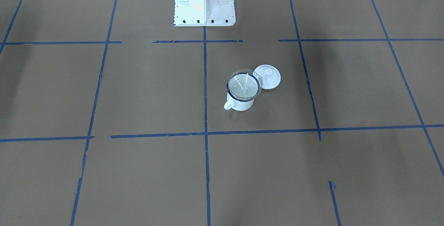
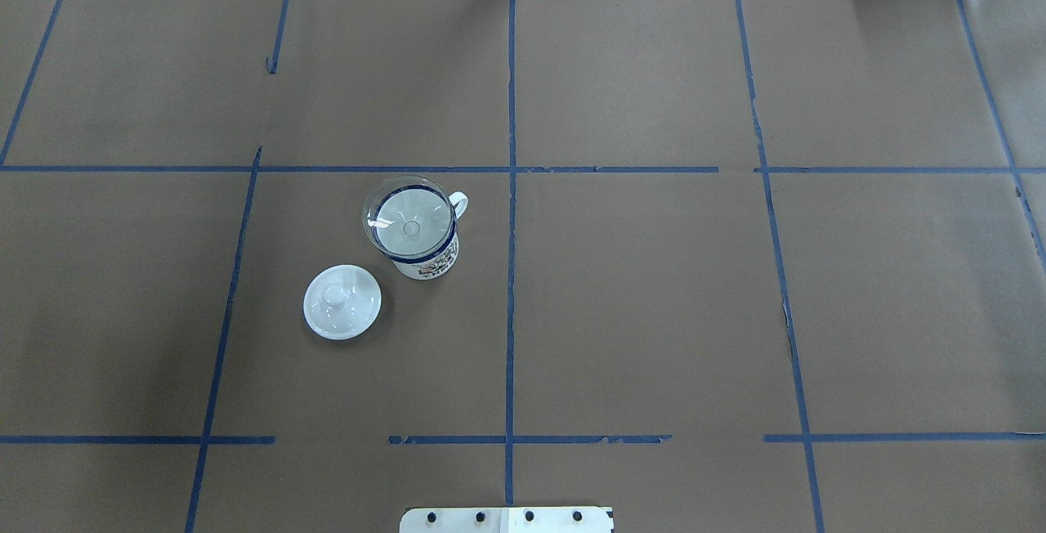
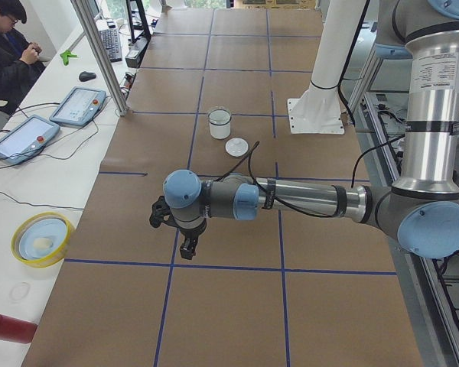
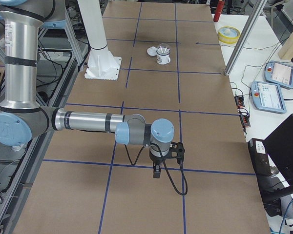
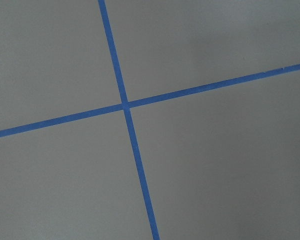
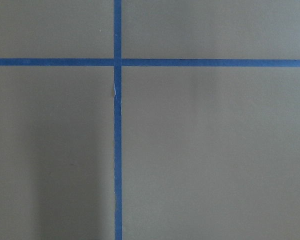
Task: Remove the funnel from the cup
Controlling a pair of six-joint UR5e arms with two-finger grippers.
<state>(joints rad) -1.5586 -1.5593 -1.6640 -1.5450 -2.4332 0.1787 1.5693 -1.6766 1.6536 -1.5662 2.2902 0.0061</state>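
Funnel (image 2: 409,221) sits in the cup (image 2: 426,259), wide rim on the mug's mouth, spout inside, on the robot's left half of the desk (image 2: 654,312) w/ a white lid (image 2: 342,302) just beside. Left tool (image 3: 187,248) and right tool (image 4: 156,173) hang well apart from it over blue tape lines, both spread wide open. Best approach imo: left arm, straight down, pinch the thin clear rim away from handle & lid, then lift vertically so the mug doesn't tip.

funnel (image 1: 244,84) spout hidden down inside cup (image 1: 241,104), left gripper (image 3: 187,248) and right gripper (image 4: 156,171) both wide open, robot base (image 1: 204,2) cropped at the 12 o'clock edge
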